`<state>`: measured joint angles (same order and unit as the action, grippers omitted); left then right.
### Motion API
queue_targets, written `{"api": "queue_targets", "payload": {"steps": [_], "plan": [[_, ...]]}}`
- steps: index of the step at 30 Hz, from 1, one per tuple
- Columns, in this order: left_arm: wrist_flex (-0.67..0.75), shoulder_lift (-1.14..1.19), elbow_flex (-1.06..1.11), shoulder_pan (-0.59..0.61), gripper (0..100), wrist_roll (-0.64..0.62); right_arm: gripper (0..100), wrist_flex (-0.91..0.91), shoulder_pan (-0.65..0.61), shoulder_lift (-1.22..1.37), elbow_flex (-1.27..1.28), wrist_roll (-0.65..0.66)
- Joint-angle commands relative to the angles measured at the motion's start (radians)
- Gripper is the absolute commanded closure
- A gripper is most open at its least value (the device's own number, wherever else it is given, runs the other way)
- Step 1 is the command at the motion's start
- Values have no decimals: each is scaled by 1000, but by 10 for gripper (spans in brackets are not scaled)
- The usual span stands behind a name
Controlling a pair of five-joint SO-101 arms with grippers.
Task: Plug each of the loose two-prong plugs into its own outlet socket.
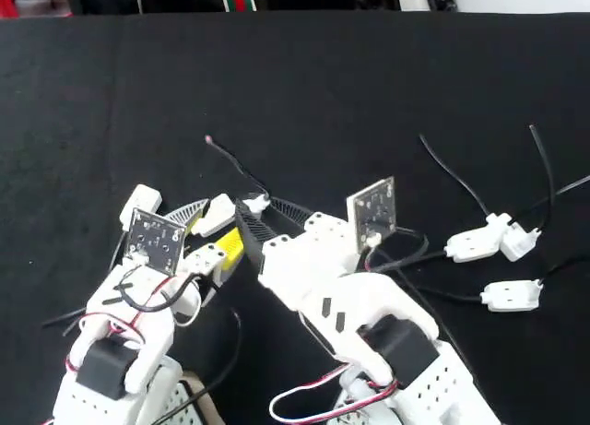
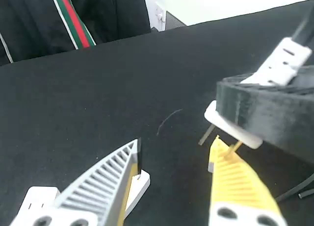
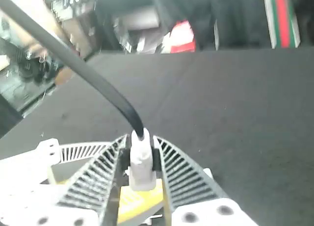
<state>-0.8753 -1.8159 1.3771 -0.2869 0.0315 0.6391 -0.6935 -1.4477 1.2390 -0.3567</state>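
**Plastic in hand, insertion pending**

Clamped the white plug (image 3: 141, 167) in the right gripper (image 3: 141, 138) above the black table (image 1: 323, 84), prongs bared just beside the left gripper (image 2: 174, 142), half open on nothing. Judged pre-insertion; called next for squaring prongs to open slots.

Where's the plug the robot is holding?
The plug is clamped in the right gripper, left of centre in the high view, just beside the left gripper.
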Motion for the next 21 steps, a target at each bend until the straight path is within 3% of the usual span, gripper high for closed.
{"api": "queue_targets", "payload": {"steps": [1, 11, 15, 21], "plan": [[86, -8, -24, -5, 765, -11, 987, 80, 17, 21, -53, 2], [77, -8, -5, 56, 765, -11, 987, 75, 18, 173, -110, 43], [-2, -8, -12, 71, 765, -3, 987, 34, 20, 254, -165, 109], [-183, -9, -45, 340, 765, -2, 987, 0, 97, 427, -226, 180]]}}
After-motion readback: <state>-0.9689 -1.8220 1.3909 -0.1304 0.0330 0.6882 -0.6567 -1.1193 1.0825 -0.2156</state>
